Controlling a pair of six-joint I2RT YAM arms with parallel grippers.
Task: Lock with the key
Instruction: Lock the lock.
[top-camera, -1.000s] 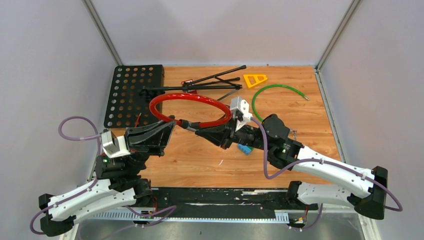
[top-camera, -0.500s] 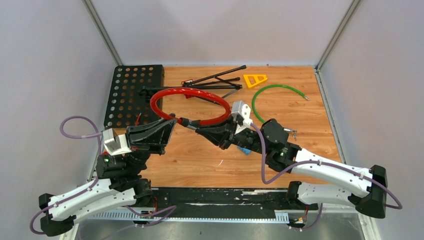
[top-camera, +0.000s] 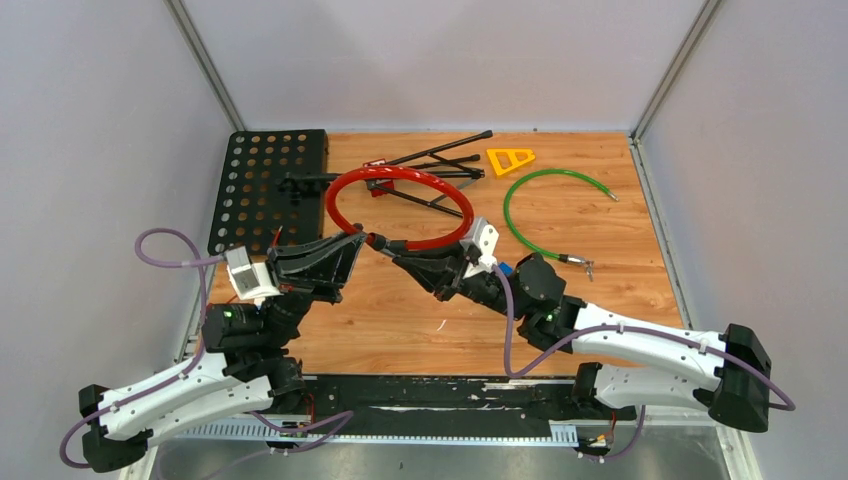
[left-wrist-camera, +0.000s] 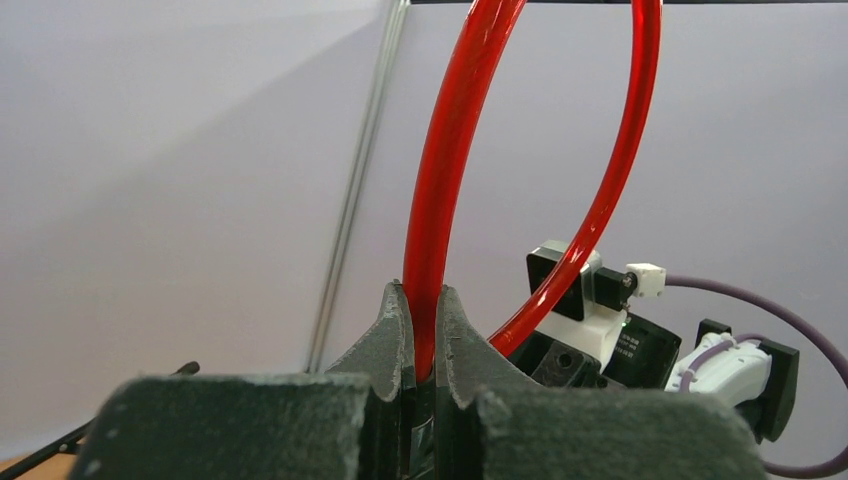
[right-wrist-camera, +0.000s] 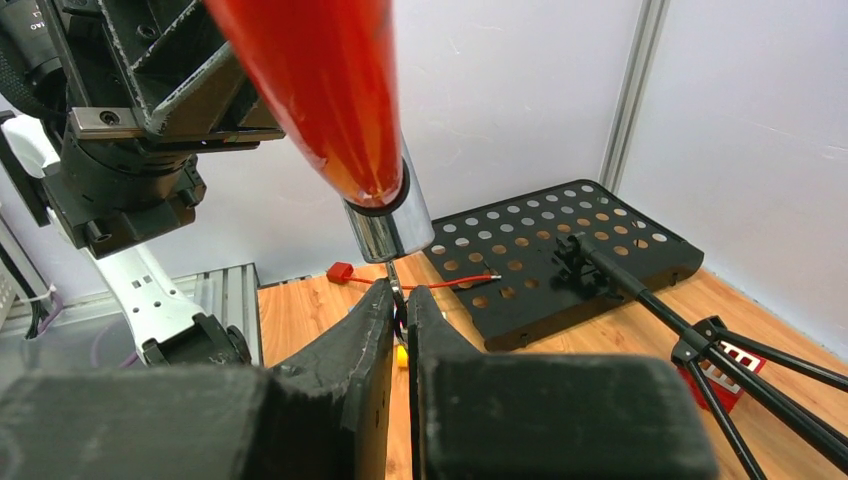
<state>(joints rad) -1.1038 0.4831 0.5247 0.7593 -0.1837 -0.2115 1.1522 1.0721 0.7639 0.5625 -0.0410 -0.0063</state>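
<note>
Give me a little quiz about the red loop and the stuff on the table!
1. True or false: the red loop lies flat on the table.
2. Which colour is the loose cable on the wood? A green, B blue, C white.
3. Fill in: the left end effector clamps the red loop; the right end effector pinches the ___ below its metal end.

Key: 1 false, it is held up in the air; 2 A; 3 key.

Cable lock (left-wrist-camera: 440, 200) spans from left pincer (top-camera: 350, 245) to key (right-wrist-camera: 393, 274) in right pincer (top-camera: 400, 262); perforated plate (top-camera: 265, 185) behind-left.
</note>
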